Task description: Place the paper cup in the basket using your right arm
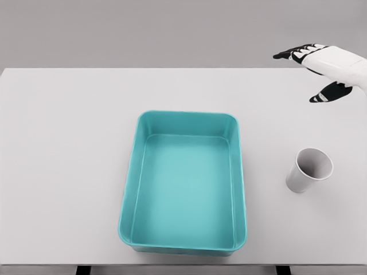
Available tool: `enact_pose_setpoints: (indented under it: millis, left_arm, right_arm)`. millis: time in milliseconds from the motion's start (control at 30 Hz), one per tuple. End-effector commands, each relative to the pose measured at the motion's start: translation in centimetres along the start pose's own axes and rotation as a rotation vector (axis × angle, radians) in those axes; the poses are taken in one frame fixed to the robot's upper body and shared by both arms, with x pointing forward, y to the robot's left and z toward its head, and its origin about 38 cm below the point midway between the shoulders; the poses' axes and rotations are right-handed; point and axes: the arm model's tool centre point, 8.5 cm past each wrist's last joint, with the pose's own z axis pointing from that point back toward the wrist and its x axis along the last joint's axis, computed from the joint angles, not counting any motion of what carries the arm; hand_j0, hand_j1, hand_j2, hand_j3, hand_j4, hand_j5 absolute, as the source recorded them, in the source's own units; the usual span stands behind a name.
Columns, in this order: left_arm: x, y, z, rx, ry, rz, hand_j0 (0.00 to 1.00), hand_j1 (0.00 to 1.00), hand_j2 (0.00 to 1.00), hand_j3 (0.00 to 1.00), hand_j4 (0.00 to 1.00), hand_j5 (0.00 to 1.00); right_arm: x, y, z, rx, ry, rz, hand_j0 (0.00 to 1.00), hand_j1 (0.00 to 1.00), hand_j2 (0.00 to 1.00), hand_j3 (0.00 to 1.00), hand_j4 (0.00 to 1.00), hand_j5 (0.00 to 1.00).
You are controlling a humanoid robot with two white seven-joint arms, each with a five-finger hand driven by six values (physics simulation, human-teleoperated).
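The paper cup (pixel 309 170) stands upright on the white table (pixel 63 143), to the right of the teal basket (pixel 238 172) and apart from it. The basket holds nothing. The right hand (pixel 318 69) hovers near the table's far right corner, well apart from the cup, fingers spread and gripping nothing. By my reading nothing is done: reach, grasp, carry and release all remain

Plain grey room, one wide pale table

A broad, flat, light-grey tabletop (pixel 69 172) fills most of the frame from the lower edge up to a straight far edge in the upper part. Above it runs a bare, even mid-grey wall (pixel 143 31). The light is soft and diffuse, casting only faint shadows.
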Motion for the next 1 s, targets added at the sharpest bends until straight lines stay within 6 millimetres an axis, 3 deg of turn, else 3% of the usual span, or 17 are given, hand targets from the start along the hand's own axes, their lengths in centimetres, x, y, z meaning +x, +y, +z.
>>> enact_pose_setpoints:
  millis: [0,100,167,200,233,333,367,433,500,667,800,967]
  left_arm:
    - [0.0,0.0,0.0,0.0,0.0,0.0,1.0,1.0,1.0,1.0,1.0,1.0]
    - [0.0,0.0,0.0,0.0,0.0,0.0,1.0,1.0,1.0,1.0,1.0,1.0]
    - [0.0,0.0,0.0,0.0,0.0,0.0,1.0,1.0,1.0,1.0,1.0,1.0]
    - [0.0,0.0,0.0,0.0,0.0,0.0,1.0,1.0,1.0,1.0,1.0,1.0]
    - [0.0,0.0,0.0,0.0,0.0,0.0,1.0,1.0,1.0,1.0,1.0,1.0]
    - [0.0,0.0,0.0,0.0,0.0,0.0,1.0,1.0,1.0,1.0,1.0,1.0]
    - [0.0,0.0,0.0,0.0,0.0,0.0,1.0,1.0,1.0,1.0,1.0,1.0]
    - [0.0,0.0,0.0,0.0,0.0,0.0,1.0,1.0,1.0,1.0,1.0,1.0]
    - [0.0,0.0,0.0,0.0,0.0,0.0,1.0,1.0,1.0,1.0,1.0,1.0]
    - [0.0,0.0,0.0,0.0,0.0,0.0,1.0,1.0,1.0,1.0,1.0,1.0]
    - [0.0,0.0,0.0,0.0,0.0,0.0,1.0,1.0,1.0,1.0,1.0,1.0]
    - [0.0,0.0,0.0,0.0,0.0,0.0,1.0,1.0,1.0,1.0,1.0,1.0]
  right_arm:
    - [0.0,-0.1,0.1,0.002,-0.002,0.004,1.0,1.0,1.0,1.0,1.0,1.0]
    - [0.3,-1.1,0.2,-0.032,-0.025,-0.013,1.0,1.0,1.0,1.0,1.0,1.0]
    - [0.3,-2.3,1.6,0.061,-0.179,-0.252,1.0,1.0,1.0,1.0,1.0,1.0]
    - [-0.4,-3.1,2.1,0.023,-0.203,-0.331,1.0,1.0,1.0,1.0,1.0,1.0]
    - [-2.7,-4.3,3.2,-0.058,-0.226,-0.505,1.0,1.0,1.0,1.0,1.0,1.0]
    - [-9.8,-5.1,6.5,-0.275,-0.207,-0.777,1.0,1.0,1.0,1.0,1.0,1.0]
    - [-10.9,-5.0,7.1,-0.327,-0.224,-0.867,1.0,1.0,1.0,1.0,1.0,1.0]
    - [-13.9,-2.7,8.0,-0.386,-0.175,-1.006,1.0,1.0,1.0,1.0,1.0,1.0]
    - [-15.6,-0.8,9.0,-0.364,-0.082,-1.022,1.0,1.0,1.0,1.0,1.0,1.0]
    - [-14.9,2.6,10.1,-0.247,-0.024,-0.965,1.0,1.0,1.0,1.0,1.0,1.0]
    - [-12.9,3.2,11.0,-0.135,-0.041,-0.846,0.99,0.99,0.99,0.99,0.99,0.99]
    - [-11.7,3.8,11.3,-0.085,-0.063,-0.819,0.99,0.99,0.99,0.99,0.99,0.99]
